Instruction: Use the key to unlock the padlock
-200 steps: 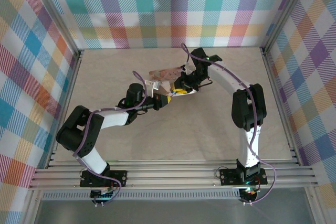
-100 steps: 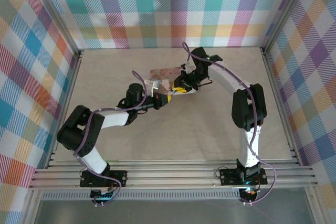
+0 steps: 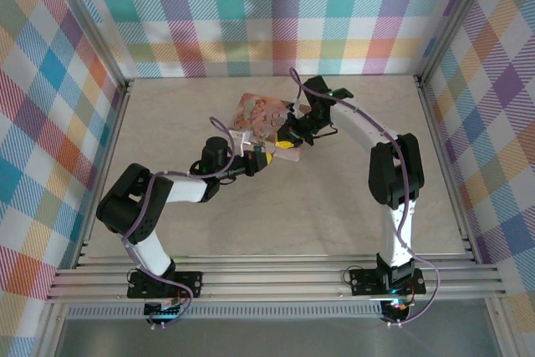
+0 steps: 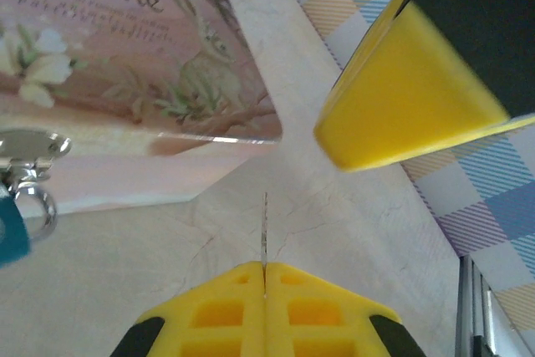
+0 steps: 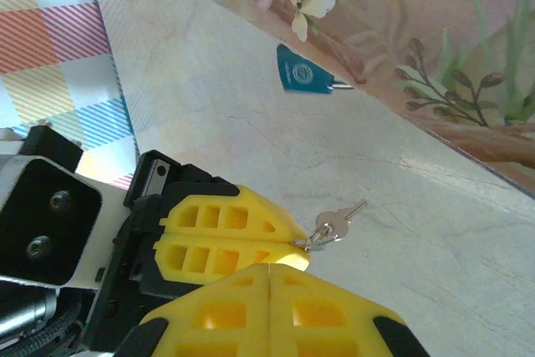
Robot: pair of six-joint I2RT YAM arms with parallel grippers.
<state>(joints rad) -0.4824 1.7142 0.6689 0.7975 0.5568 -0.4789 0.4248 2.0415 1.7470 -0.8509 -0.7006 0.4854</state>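
Firmly pinched between gridded yellow left jaws, thin metal key (image 5: 333, 223); right jaws closed, empty.

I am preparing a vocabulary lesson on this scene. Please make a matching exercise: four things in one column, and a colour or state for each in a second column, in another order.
Things
1. padlock
2. key
3. tin
4. right gripper

Colour or state
A. shut, holding nothing
B. pink, with flowers
C. blue, at the tin's edge
D. pinched in the left gripper

Pairs: 1-C, 2-D, 3-B, 4-A
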